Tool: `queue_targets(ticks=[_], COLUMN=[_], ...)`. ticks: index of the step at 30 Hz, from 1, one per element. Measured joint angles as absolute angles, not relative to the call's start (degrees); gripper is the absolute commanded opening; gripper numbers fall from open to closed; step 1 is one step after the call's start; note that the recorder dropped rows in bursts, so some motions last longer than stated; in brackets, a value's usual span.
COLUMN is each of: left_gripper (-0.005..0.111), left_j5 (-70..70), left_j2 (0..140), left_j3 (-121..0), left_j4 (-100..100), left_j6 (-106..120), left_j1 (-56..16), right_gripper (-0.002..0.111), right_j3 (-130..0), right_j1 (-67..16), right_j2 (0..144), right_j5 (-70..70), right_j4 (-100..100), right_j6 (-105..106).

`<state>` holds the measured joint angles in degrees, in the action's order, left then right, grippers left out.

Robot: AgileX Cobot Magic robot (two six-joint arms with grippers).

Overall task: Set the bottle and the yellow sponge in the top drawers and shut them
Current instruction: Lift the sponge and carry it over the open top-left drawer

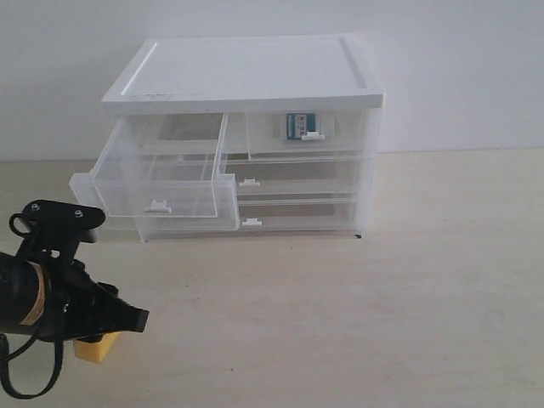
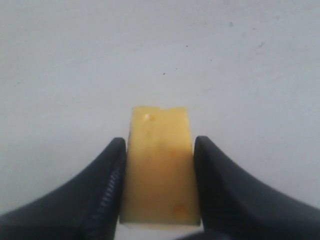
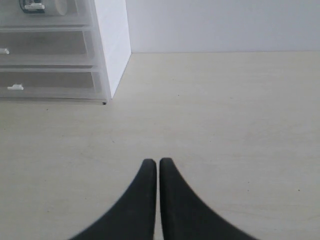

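One top drawer (image 1: pixel 161 183), on the left, is pulled out of the cabinet (image 1: pixel 246 72). The other top drawer (image 1: pixel 340 136) is pushed in, with the bottle (image 1: pixel 304 126) inside. The left gripper (image 2: pixel 160 141) squeezes the sponge (image 1: pixel 96 348) low at the front left of the table (image 1: pixel 382 297). The right gripper (image 3: pixel 158 162) has its jaws pressed together, holding nothing.

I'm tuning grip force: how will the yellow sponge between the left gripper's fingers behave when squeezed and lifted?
The yellow sponge looks like pitted foam, so it is probably very light and should compress under the left gripper rather than crack. Its flat sides against the ribbed fingers suggest little slipping. Flat-faced, it seems unlikely to roll.
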<state>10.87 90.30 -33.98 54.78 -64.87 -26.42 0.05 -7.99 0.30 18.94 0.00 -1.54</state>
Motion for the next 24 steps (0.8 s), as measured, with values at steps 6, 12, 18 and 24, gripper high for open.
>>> queue_targets(ticks=[6, 12, 18, 24], left_gripper=[0.004, 0.004, 0.004, 0.004], left_j5=[11.1, 11.3, 12.9, 13.3], left_j2=[81.6, 74.1, 68.0, 63.5], left_j3=[-29.8, -28.9, -31.9, -37.9], left_j4=[52.2, 44.1, 41.7, 41.3], left_j6=[-60.9, -49.3, -42.3, -38.3], left_j1=[-26.7, -31.9, -38.4, -41.0], right_gripper=[0.000, 0.000, 0.000, 0.000], right_j3=[0.0, 0.0, 0.0, 0.0], right_j1=[-8.0, -8.0, -8.0, -8.0], right_j2=[0.3, 0.3, 0.3, 0.3], right_j5=[18.9, 18.9, 18.9, 18.9], right_j4=[0.0, 0.0, 0.0, 0.0], right_j6=[-1.5, -1.5, -1.5, -1.5])
